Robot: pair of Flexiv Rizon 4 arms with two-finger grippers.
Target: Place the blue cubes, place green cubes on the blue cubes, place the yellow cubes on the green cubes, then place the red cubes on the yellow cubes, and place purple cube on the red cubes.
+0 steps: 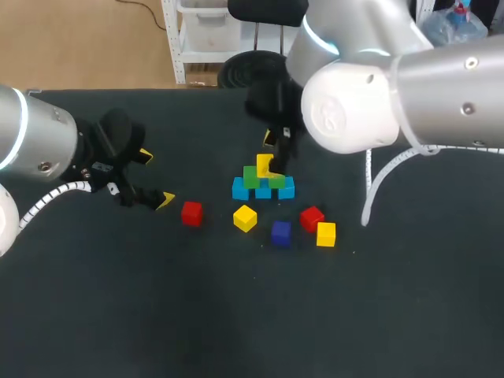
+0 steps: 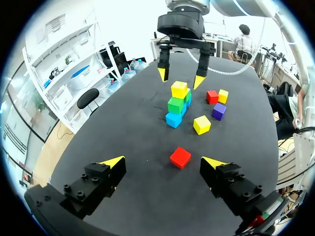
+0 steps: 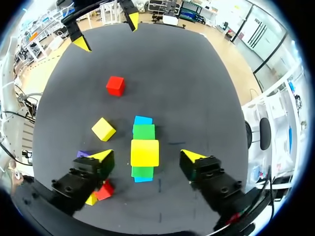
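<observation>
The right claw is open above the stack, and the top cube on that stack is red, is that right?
No. The top cube on the stack is yellow, not red; the right wrist view shows it. The right claw is indeed open above it.

A table (image 1: 236,315) with a matte black top fills the head view from the lower edge of the frame up to its far edge, which runs level across the upper left. The surface is plain and even in tone, darker toward the lower left corner of the frame.
</observation>
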